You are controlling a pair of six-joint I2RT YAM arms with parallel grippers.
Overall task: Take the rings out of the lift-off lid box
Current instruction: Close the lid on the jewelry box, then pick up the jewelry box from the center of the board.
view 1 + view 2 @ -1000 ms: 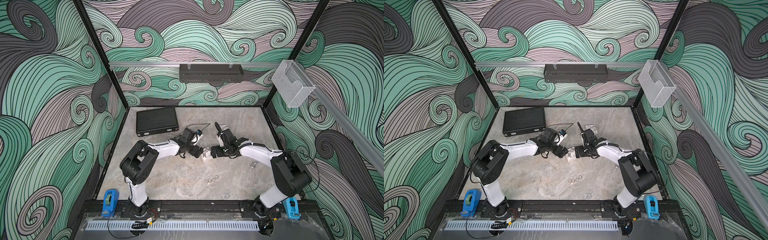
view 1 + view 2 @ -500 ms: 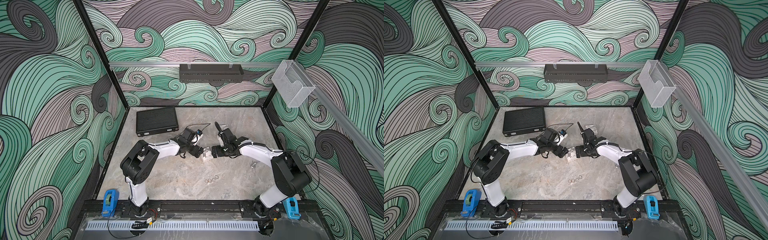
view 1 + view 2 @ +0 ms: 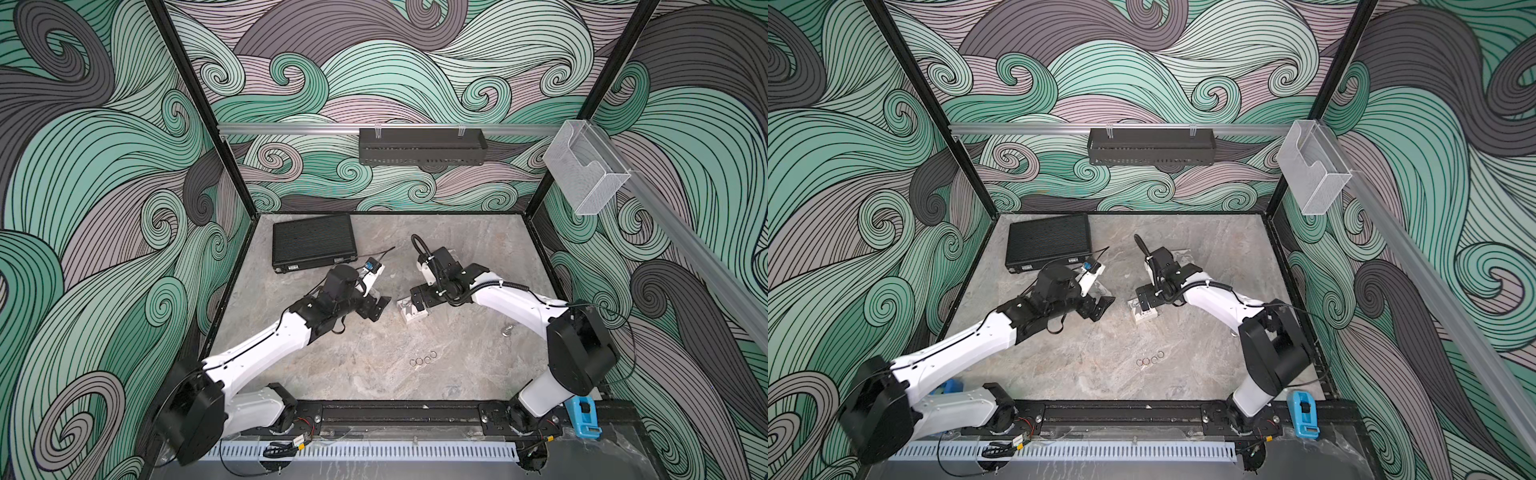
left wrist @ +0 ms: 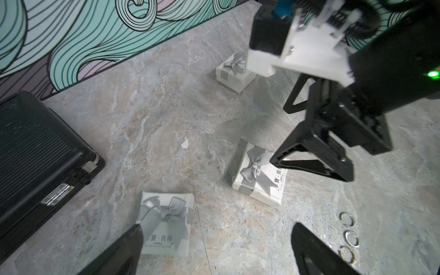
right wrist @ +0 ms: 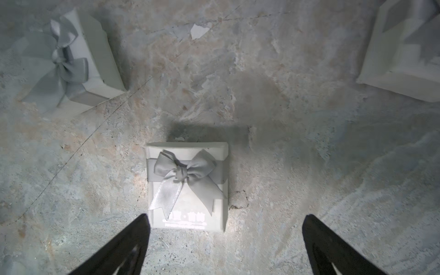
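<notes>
Three closed white gift boxes with grey bows lie on the marble floor. My right gripper [image 5: 225, 228] hangs open just above the middle box [image 5: 188, 185], which also shows in both top views [image 3: 411, 312] [image 3: 1142, 311]. My left gripper [image 4: 216, 238] is open too, with a second box [image 4: 166, 223] beside one finger [image 4: 123, 252]. The third box [image 4: 235, 73] sits farther back. Four thin silvery rings [image 3: 423, 359] [image 4: 348, 238] lie loose in a row on the floor toward the front. Whatever the boxes hold is hidden under their lids.
A black ribbed case [image 3: 313, 245] lies at the back left. A small pale metal item [image 3: 508, 330] rests near the right arm. A black shelf [image 3: 422, 145] and a clear bin [image 3: 584, 170] hang on the walls. The right gripper [image 4: 309, 142] shows in the left wrist view.
</notes>
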